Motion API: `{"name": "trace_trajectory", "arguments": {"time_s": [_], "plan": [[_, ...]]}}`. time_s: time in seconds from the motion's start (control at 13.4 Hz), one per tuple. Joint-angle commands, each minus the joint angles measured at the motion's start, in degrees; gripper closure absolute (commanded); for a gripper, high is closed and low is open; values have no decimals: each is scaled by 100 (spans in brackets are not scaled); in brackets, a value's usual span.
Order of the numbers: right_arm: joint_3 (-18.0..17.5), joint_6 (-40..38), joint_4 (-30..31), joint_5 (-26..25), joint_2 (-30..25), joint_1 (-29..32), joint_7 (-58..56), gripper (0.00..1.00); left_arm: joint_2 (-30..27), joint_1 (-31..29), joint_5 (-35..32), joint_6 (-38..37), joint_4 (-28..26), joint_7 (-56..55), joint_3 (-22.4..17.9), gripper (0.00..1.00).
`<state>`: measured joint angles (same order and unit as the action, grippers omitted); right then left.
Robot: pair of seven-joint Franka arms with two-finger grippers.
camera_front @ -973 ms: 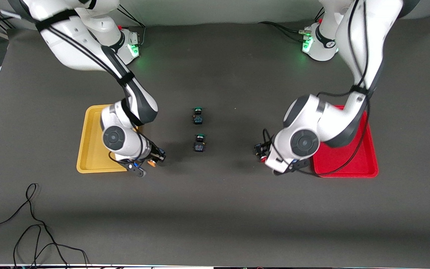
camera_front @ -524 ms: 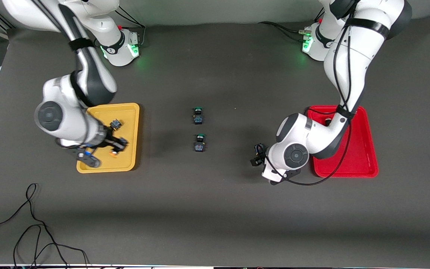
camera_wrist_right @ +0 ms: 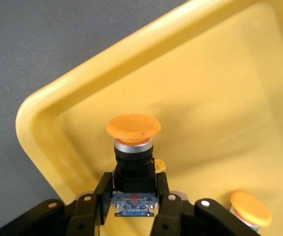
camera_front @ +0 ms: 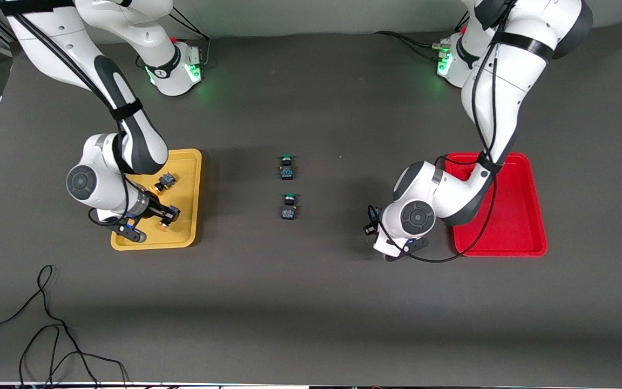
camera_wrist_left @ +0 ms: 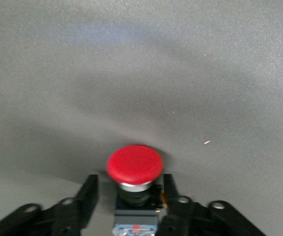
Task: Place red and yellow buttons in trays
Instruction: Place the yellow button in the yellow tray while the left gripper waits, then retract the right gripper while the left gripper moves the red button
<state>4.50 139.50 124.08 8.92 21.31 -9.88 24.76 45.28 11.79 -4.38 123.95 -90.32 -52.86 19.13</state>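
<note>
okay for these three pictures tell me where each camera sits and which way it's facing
Front view: high across the table, facing both arms, the yellow tray and the red tray.
Left wrist view: on the left arm, looking past its end effector closing on a red button above the table.
Right wrist view: on the right arm, its end effector holding a yellow button over the yellow tray, as in the front view.

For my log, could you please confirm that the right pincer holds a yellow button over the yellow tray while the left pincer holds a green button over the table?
Not quite: the left pincer is closing on a red button, not a green one, as the left wrist view shows. The rest stands: the right pincer holds a yellow button over the yellow tray, and the left one is over the table.
</note>
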Motion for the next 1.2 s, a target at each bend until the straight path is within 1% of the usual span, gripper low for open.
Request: {"name": "trace_trajectory", "arguments": {"time_s": [0.0, 0.07, 0.15, 0.22, 0.3, 0.37, 0.52, 0.6, 0.67, 0.82, 0.9, 1.05, 1.12], "plan": [[77, 69, 81, 163, -92, 57, -393, 72, -107, 51, -115, 77, -126, -146, -32, 100], [86, 78, 72, 180, -92, 65, -384, 1, -160, 51, -115, -36, -117, -154, -24, 100], [86, 26, 37, 180, -118, 57, -306, 0, -282, 42, -115, -98, -117, -163, -15, 100], [86, -1, 28, 180, -171, 57, -305, 0, -431, 34, -98, -334, -73, -163, -6, 100], [86, -106, 2, 180, -293, 57, -288, 0, -607, 16, -72, -754, 14, -111, -6, 100], [86, -411, -137, 180, -512, 57, -287, 0, -800, -28, -63, -1219, 145, -84, 11, 100], [69, -1647, -716, 172, -977, 48, -244, 0, -1038, -133, 51, -2439, 645, -41, 20, 98], [51, -2132, -954, 171, -1267, 48, -243, 0, -1204, -220, 69, -3063, 822, 142, 29, 98], [33, -2381, -1052, 163, -1609, 48, -261, 0, -1519, -308, 87, -3435, 815, 458, 21, 98], [-28, -2663, -1053, 93, -2330, 48, -357, 0, -2144, -510, 148, -4129, 753, 820, 29, 98], [-89, -2856, -1079, 75, -2646, 65, -427, 0, -2494, -572, 261, -4333, 579, 934, 21, 99], [-273, -3251, -1079, -82, -3306, 258, -839, 0, -3512, -625, 315, -4231, -393, 1267, -14, 99], [-361, -3445, -1079, -136, -3561, 398, -1076, 0, -3987, -774, 341, -4047, -964, 1530, -15, 99]]}}
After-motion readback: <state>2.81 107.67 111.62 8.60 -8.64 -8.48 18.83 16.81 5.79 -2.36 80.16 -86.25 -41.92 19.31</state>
